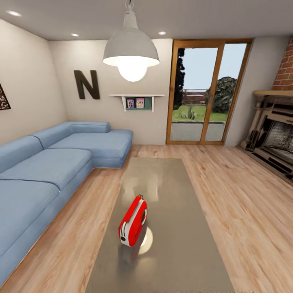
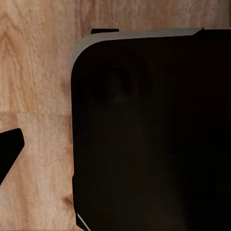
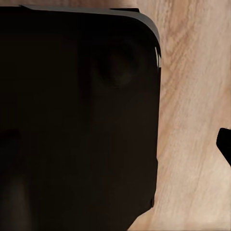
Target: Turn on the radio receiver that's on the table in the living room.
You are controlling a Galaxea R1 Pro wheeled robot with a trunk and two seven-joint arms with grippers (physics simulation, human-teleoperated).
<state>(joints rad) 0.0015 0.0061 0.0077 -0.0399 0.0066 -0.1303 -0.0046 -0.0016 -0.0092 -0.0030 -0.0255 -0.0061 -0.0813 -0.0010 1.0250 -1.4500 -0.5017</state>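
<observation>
While the head camera is looking down the living room, 1 radio receiver (image 1: pixel 133 221) is standing on 1 long grey table (image 1: pixel 175 244), roughly at the middle of the glossy top and toward its near half. It is resting on its narrow edge, its red body running away from the camera, its white-banded end face turned toward the viewer and its thin handle along the top. A bright round reflection is lying on the tabletop just beside it, on its right.

1 blue sectional sofa (image 1: pixel 44 171) is running along the left wall, beside the table but apart from it. 1 dark letter N (image 1: pixel 86 84) is hanging on the beige back wall, 1 small shelf (image 1: pixel 137 101) with 2 framed pictures is sitting to its right, and 1 grey pendant lamp (image 1: pixel 131 49) is glowing above. 1 pair of wood-framed glass doors (image 1: pixel 205 91) is standing at the back, and 1 brick fireplace (image 1: pixel 274 130) is occupying the right wall.

Both wrist cameras are showing a large dark rounded body over wood flooring (image 2: pixel 33 96). Whether either gripper's fingers are apart or together, I cannot tell, nor how the radio receiver lies relative to them.
</observation>
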